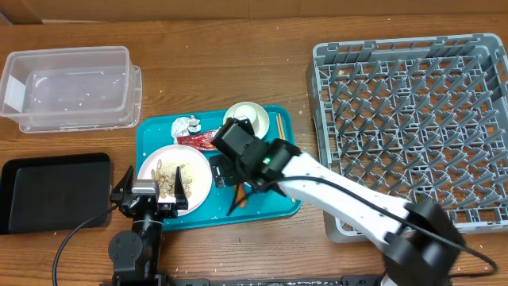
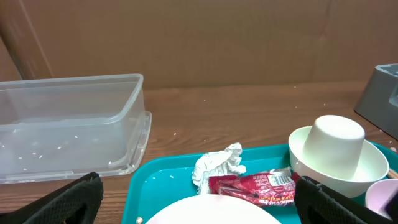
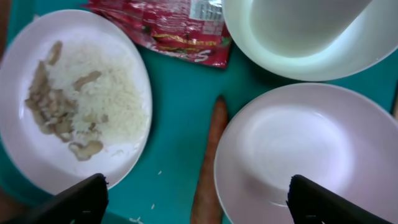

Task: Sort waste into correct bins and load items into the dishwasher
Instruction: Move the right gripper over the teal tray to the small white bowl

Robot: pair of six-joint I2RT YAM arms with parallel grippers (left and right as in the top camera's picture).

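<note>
Both pincers gape wide and hold nothing, the right gripper [image 3: 199, 198] above the carrot [image 3: 208, 155] and pink bowl [image 3: 305, 155] on the teal tray [image 3: 180, 87] near the table's front edge, the left gripper [image 2: 199, 198] at the rice plate [image 3: 15, 87], the dish rack [image 1: 413, 119] along the right edge

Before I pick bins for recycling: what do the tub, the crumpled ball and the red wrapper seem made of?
Tub: clear glossy rigid plastic; the table shows through its walls. Crumpled ball: probably thin tissue paper, sharply creased and whitish. Red wrapper: shiny printed plastic film, wrinkled with glare.
</note>
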